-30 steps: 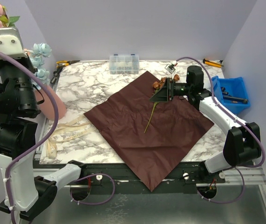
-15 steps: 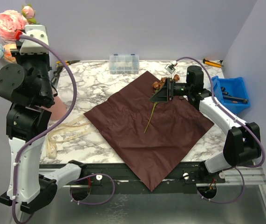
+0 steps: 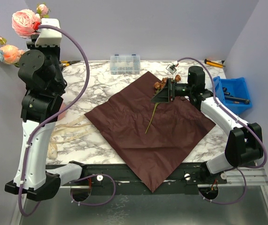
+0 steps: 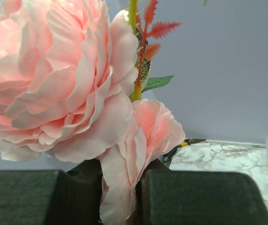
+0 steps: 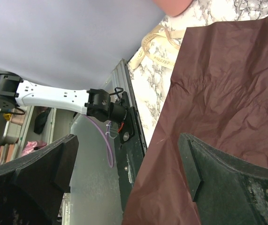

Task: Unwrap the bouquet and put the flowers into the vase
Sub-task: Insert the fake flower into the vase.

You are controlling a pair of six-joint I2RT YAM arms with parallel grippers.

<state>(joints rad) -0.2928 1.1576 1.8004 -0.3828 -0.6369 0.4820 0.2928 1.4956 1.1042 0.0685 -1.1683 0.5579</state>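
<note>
table: white-and-grey marble-pattern table [image 3: 94, 89], both arms bolted at near edge
sheet: large dark maroon sheet [image 3: 157, 140] spread flat, unwrapped, one corner hanging over near edge
left arm: reared up high at far left, off the sheet
left gripper [image 4: 119, 187]: clamped on the pink flowers, pink petals pinched between the pads
right gripper [image 3: 164, 93]: high over sheet's far part, jaws wide apart, nothing between them
flowers: artificial pink flowers held up well above the table, peach and light-blue ones standing in the vase
vase: salmon-pink cylinder vase [image 5: 171, 5], only its end shows in right wrist view, near ribbon, off the sheet
ribbon: loose beige ribbon [image 3: 70, 129] on the marble, left of sheet
stray: single green stem with brownish-orange bloom [image 3: 150, 121] lying on sheet, bloom end below right gripper
bin: blue plastic bin [image 3: 234, 93] off right edge
</note>
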